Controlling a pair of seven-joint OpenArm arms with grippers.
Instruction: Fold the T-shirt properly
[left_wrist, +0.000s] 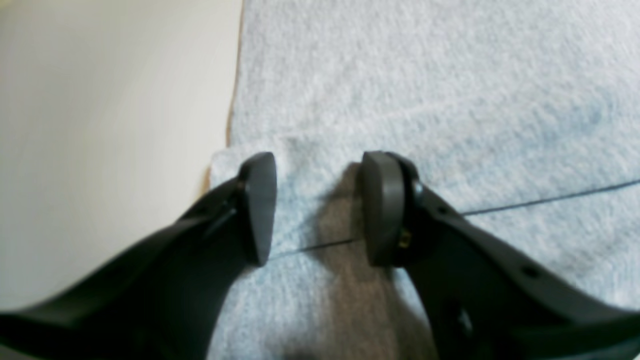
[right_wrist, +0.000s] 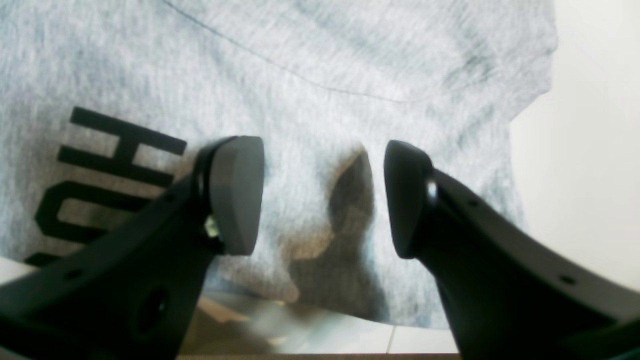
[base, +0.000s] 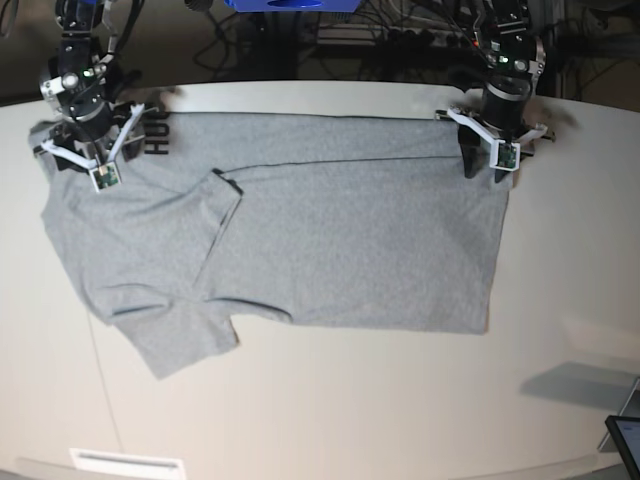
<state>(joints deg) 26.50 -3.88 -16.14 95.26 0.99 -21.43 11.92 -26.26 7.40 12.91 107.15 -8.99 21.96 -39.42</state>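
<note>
The grey T-shirt (base: 330, 240) lies spread across the white table (base: 350, 400), one sleeve pointing to the near left. Black lettering (base: 158, 135) shows at its far left corner and again in the right wrist view as black lettering (right_wrist: 110, 165). My right gripper (base: 92, 150) hovers over that corner. Seen from the wrist, the right gripper (right_wrist: 325, 150) is open, with only cloth below it. My left gripper (base: 490, 145) is at the shirt's far right corner. There the left gripper (left_wrist: 320, 165) is open over the hem seam (left_wrist: 540, 200), close to the cloth edge.
A dark screen corner (base: 625, 435) sits at the table's near right edge. A white label strip (base: 125, 463) lies at the near left edge. Cables and dark equipment (base: 400, 40) stand behind the table's far edge.
</note>
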